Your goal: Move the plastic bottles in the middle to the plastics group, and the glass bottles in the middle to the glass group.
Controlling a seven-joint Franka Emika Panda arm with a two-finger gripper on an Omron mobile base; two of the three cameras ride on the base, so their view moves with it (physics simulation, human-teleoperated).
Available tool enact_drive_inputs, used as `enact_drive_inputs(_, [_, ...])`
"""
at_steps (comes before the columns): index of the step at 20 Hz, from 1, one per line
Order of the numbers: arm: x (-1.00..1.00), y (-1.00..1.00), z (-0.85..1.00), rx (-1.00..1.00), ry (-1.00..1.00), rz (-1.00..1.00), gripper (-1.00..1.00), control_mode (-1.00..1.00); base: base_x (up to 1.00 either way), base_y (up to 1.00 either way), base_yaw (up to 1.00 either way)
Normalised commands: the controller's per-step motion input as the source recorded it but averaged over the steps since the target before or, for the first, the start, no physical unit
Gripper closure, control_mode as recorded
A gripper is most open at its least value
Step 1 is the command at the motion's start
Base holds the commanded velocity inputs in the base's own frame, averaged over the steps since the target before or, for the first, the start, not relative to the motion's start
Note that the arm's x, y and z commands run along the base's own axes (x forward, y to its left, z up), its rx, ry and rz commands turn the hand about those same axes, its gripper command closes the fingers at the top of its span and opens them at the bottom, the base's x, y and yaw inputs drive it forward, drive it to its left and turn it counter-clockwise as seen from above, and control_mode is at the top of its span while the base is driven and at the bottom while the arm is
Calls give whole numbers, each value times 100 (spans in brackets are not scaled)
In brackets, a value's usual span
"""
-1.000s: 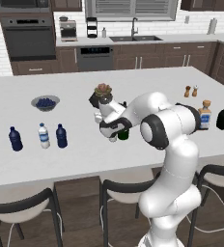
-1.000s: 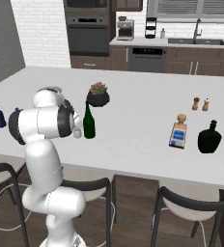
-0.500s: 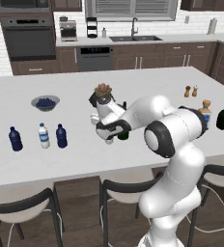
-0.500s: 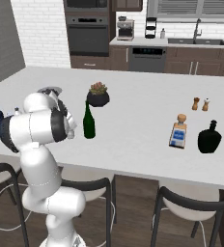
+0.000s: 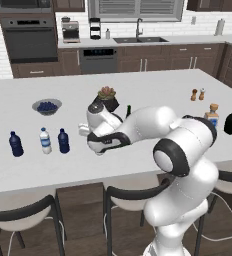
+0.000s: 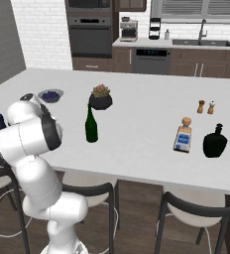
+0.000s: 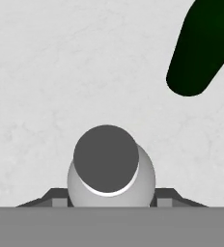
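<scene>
tool (image 7: 106, 205) sits right over a small greyish bottle (image 7: 111, 169), seen from above with its cap facing the camera; the finger tips sit on either side of the bottle's body at the bottom of the hand view, so it reads as clamped on the bottle, though contact is hard to confirm. in the left base view the hand is low over the tabletop (image 5: 153, 85), just right of the plastics group.

sweeping from the left: dark blue bottle (image 5: 16, 144), then the clear bottle with blue label (image 5: 46, 140), then a second dark blue bottle (image 5: 63, 140) just beside it, all three upright in a row near the front edge. behind them, well apart, a bowl of blue fruit (image 5: 47, 106).

middle of the tabletop: the potted succulent (image 6: 101, 96), and just in front of it the tall green bottle (image 6: 91, 125), upright, close beside the arm's elbow. in the hand view that green bottle is a dark shape at upper right, apart from the gripped bottle.

far right: salt and pepper shakers (image 6: 206, 106), the square clear bottle with tan stopper (image 6: 184, 136), and the squat black bottle (image 6: 215, 142) standing just beside it.
</scene>
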Motion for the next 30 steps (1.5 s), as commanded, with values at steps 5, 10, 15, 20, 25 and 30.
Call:
enact_drive_inputs(5, [-51, 44, 2, 0, 0, 28, 100, -100, 0, 0, 0])
enact_drive_inputs(10, [-43, 38, 16, 0, 0, 28, 100, -100, 0, 0, 0])
enact_drive_inputs(15, [-21, 57, 8, 0, 0, 18, 100, -100, 0, 0, 0])
enact_drive_inputs(20, [-1, 81, 0, 0, -5, 4, 100, -100, 0, 0, 0])
enact_drive_inputs(25, [0, 84, 0, 0, -3, 0, 100, -100, 0, 0, 0])
enact_drive_inputs(30, [0, 55, 16, 0, 2, 0, 100, -100, 0, 0, 0])
